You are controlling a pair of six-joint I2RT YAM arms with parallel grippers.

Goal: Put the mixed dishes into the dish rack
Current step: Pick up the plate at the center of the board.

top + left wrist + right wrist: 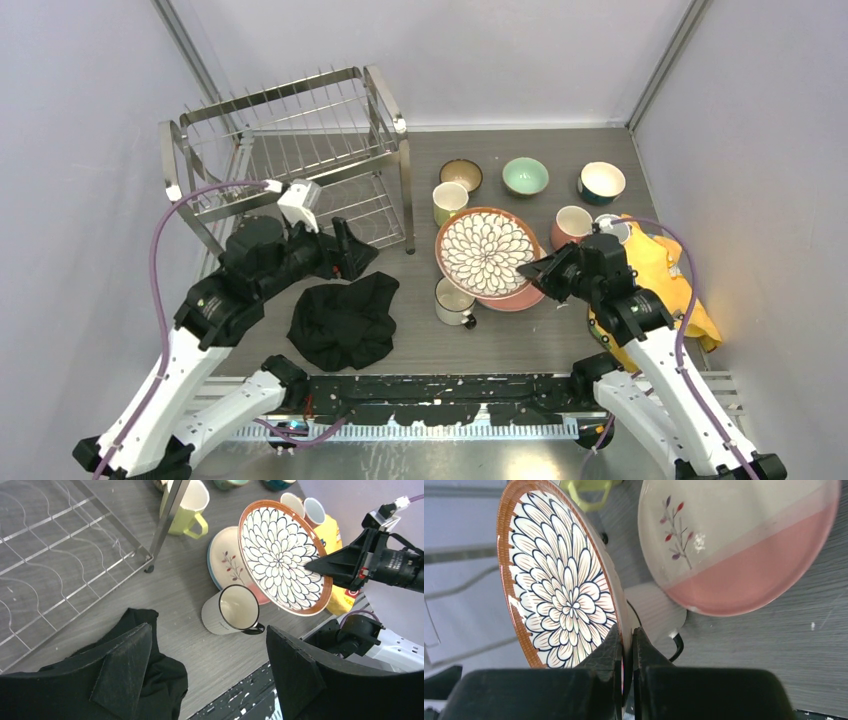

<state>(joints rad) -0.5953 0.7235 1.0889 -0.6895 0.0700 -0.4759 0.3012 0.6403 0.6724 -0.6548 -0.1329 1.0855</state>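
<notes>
My right gripper [535, 272] is shut on the rim of a brown-rimmed flower-patterned plate [487, 252] and holds it tilted above the table; the grip shows in the right wrist view [627, 635]. Under it lies a pink and grey plate with a twig pattern [744, 545]. A white mug [453, 300] lies by the plates. A yellow mug [449, 202], a pink mug [572, 225], a brown bowl [460, 175], a mint-green bowl [525, 176] and a blue bowl [601, 183] stand behind. The dish rack [290, 150] stands at the back left. My left gripper [352, 252] is open and empty in front of the rack.
A black cloth [345, 318] lies crumpled below my left gripper. A yellow cloth [660, 270] lies at the right under my right arm, with another mug [612, 228] beside it. Grey walls close in the table on three sides.
</notes>
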